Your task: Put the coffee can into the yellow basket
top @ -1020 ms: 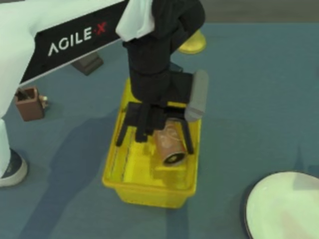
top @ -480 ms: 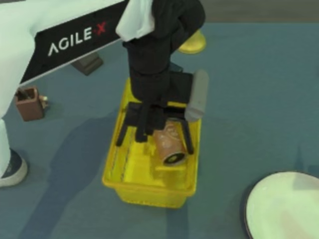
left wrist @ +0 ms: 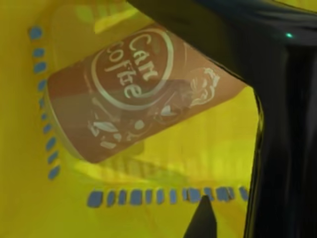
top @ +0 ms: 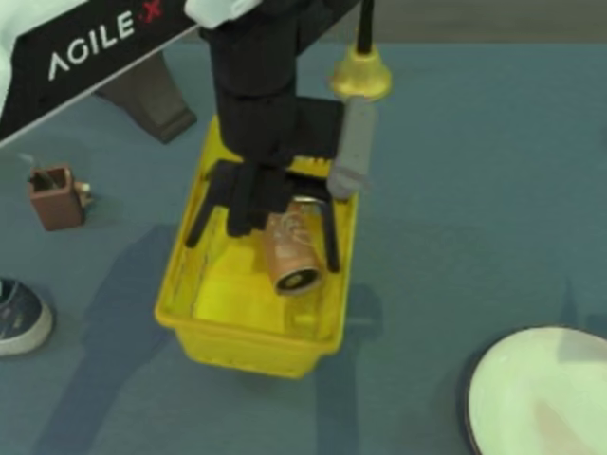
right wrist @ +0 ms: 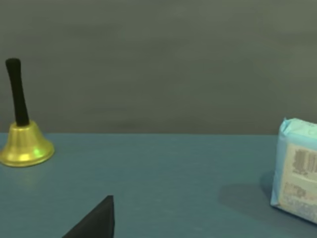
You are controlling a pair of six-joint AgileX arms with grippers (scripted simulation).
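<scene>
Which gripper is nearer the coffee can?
Left. The left gripper is over the yellow basket, at the coffee can; the right gripper is out of the top view.

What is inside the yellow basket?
The can lies tilted inside the basket, between the left gripper's fingers, which reach into it. The arm hides the basket's far end, so anything there cannot be seen.

The yellow basket point(top: 180, 318) looks like glossy, smooth plastic with slotted walls. Inside it, the coffee can point(top: 289, 251) has a smooth printed brown side and a dark, light-rimmed top. Beyond the basket, the bell point(top: 360, 78) looks like shiny brass-coloured metal with a matt black handle.
</scene>
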